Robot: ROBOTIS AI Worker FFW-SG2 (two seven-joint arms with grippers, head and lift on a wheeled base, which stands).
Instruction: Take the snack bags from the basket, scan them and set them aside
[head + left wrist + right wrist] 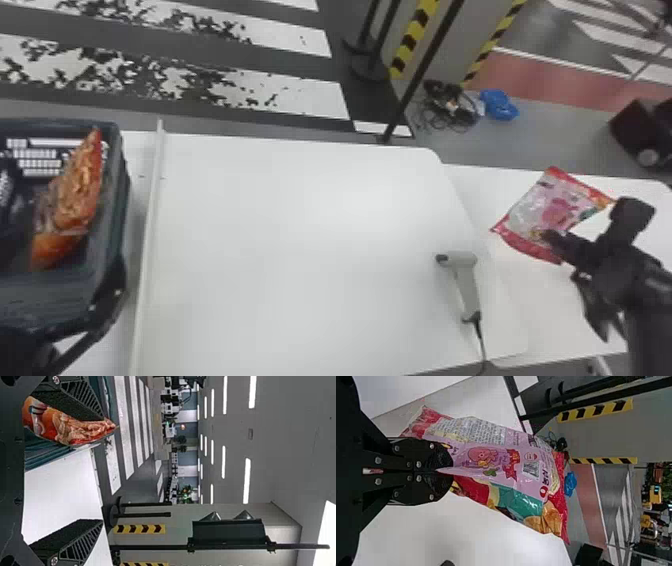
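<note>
Snack bag [530, 212] sits clenched in my right gripper [555, 240], right of the scanner [467, 285]. White tabletop [300, 225] stretches from scanner to basket [120, 170]; an orange bag [75, 200] leans inside. My left gripper [102, 300], fingers spread, seems near the basket's edge.

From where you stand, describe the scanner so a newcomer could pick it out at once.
Start at the white table and go towards its right end. There, left of the held snack bag, lies the scanner: pale grey, pistol-shaped. Unlike the bright bag, it trails a dark cable.
</note>
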